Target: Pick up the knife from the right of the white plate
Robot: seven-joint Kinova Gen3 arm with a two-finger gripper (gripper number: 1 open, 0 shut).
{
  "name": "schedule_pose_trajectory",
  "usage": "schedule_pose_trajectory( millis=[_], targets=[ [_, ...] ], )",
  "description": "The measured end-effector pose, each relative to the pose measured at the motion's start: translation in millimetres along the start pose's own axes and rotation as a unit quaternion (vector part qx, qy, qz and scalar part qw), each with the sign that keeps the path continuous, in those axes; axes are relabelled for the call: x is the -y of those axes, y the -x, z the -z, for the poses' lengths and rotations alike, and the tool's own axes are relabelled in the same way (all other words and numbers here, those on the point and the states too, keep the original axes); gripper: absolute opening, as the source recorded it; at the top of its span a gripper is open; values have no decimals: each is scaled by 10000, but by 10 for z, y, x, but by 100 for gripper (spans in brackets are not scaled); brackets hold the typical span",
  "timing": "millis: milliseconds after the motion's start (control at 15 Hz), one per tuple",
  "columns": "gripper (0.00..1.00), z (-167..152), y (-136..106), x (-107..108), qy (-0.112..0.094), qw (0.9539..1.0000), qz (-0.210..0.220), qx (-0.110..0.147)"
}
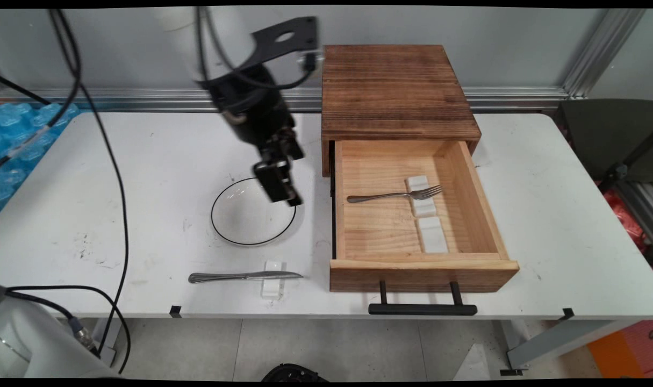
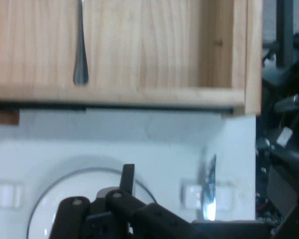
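My black gripper hangs high above the right rim of a clear round plate with a dark edge, and its fingers are open with nothing in them. In the hand view the plate lies under the gripper. A steel knife rests across a small white block near the table's front edge, apart from the gripper. To the right, a fork lies inside the open wooden drawer, its tines on a white block. In the hand view the fork's handle and the knife show.
The drawer is pulled out of a dark wooden cabinet at the back and has a black bar handle overhanging the table's front edge. A second white block lies in the drawer. Black cables hang at the left.
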Motion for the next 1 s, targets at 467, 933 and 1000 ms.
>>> schedule_pose_trajectory(
  millis=[467,933,1000],
  targets=[
    [100,50,621,-243,-68,9995,35,317],
    [100,-256,1016,-409,-116,9986,-61,508],
    [100,-299,1043,-419,-120,9985,-69,521]
  ],
)
